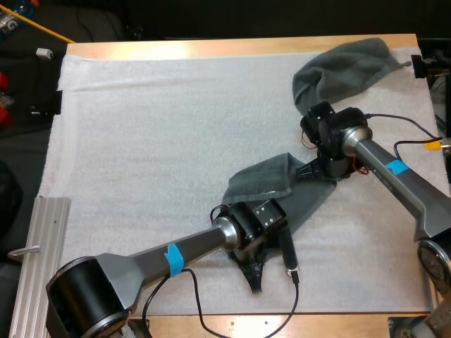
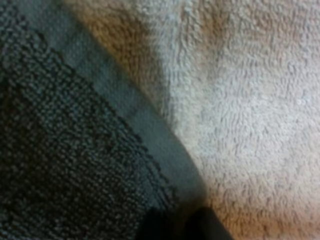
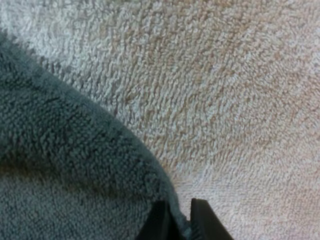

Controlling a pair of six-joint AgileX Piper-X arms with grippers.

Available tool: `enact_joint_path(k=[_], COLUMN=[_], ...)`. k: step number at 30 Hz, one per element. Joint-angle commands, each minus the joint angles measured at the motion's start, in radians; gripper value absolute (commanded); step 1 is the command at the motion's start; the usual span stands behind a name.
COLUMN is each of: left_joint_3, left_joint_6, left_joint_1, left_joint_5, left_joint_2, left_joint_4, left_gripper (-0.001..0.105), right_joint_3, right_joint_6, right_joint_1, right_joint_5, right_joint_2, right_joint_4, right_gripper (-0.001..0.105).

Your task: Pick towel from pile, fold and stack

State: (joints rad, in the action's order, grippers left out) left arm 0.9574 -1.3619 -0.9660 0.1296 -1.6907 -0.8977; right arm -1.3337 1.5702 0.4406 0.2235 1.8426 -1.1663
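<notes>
White mat [image 1: 141, 141]: right hand [image 3: 179, 221] pinches grey-green towel [image 1: 264, 179] edge; left hand [image 1: 254, 271] at towel hem, grip cannot tell.

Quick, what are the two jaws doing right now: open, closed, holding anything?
Left gripper: jaws closed on the hem of the towel.
Right gripper: jaws closed on the same towel's edge.

robotics lab bench, two robot arms [image 1: 141, 260] over white mat [image 1: 141, 141], wooden table [image 1: 211, 48]
</notes>
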Motion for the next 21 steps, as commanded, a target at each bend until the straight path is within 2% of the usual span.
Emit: enact_joint_path(k=[1,10,21], left_joint_3=[0.000,0.033,0.156], left_joint_6=[-0.011,-0.033,-0.053], left_joint_1=[-0.005,-0.004,0.000], left_joint_5=[-0.003,-0.003,-0.005], left_joint_2=[-0.005,0.104,0.296], left_joint_4=[-0.022,-0.062,-0.159], left_gripper=[0.000,0.000,0.000], right_joint_3=[-0.002,-0.002,-0.002], right_joint_6=[0.004,0.004,0.028], right_joint_1=[-0.002,-0.002,-0.002], right_joint_5=[-0.003,-0.029,-0.039], right_joint_2=[-0.016,-0.071,-0.282], right_joint_4=[-0.005,-0.007,-0.018], right_gripper=[0.000,0.000,0.000])
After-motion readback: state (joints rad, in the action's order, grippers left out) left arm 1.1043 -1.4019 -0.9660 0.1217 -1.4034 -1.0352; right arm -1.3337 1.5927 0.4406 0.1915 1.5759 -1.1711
